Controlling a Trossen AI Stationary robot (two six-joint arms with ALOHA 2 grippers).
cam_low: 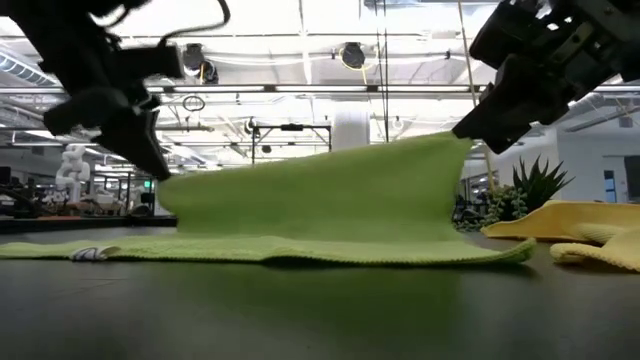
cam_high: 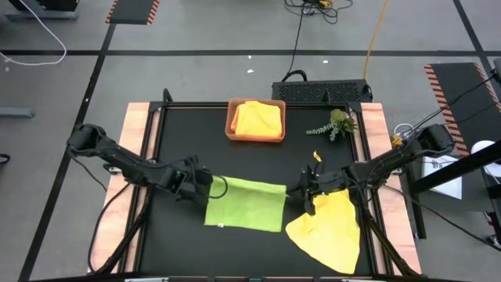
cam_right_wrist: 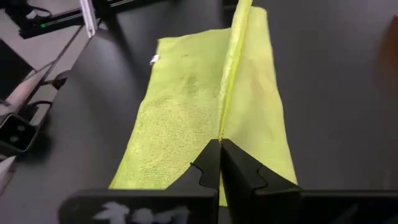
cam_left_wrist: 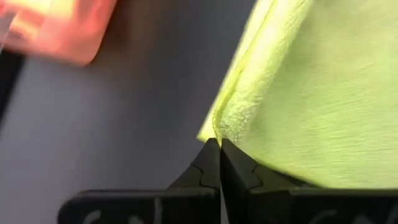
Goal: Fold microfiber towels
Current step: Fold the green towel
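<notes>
Black-fingered, the left gripper (cam_high: 205,186) is pinched shut on one far corner of the lime green microfiber towel (cam_high: 246,204); its wrist view shows the two fingertips (cam_left_wrist: 219,149) meeting on the fuzzy cloth edge. The right gripper (cam_high: 300,190) is likewise closed tight on the opposite far corner, its fingertips (cam_right_wrist: 219,149) clamping the hem that runs straight away from them. Between the two grippers the held edge is lifted off the black tabletop (cam_high: 180,141) and stretched taut, so in the low view the green cloth rises like a sheet from the table, while its near edge lies flat on the surface below and in front of both grippers. A small white tag (cam_right_wrist: 153,60) sits at a low corner of that towel.

Just beside the right gripper, on its outer side and touching the green cloth's end, lies a crumpled yellow microfiber towel (cam_high: 327,231), spread loosely toward the table's near right corner. Farther off, beyond both grippers toward the table's back edge, a rectangular orange-brown tray (cam_high: 232,125) holds another folded yellow towel (cam_high: 258,119). Near the tray, out past the right gripper, lies a small green plant sprig (cam_high: 335,125). A tiny corner of the crumpled yellow towel shows between the sprig and the right gripper.
</notes>
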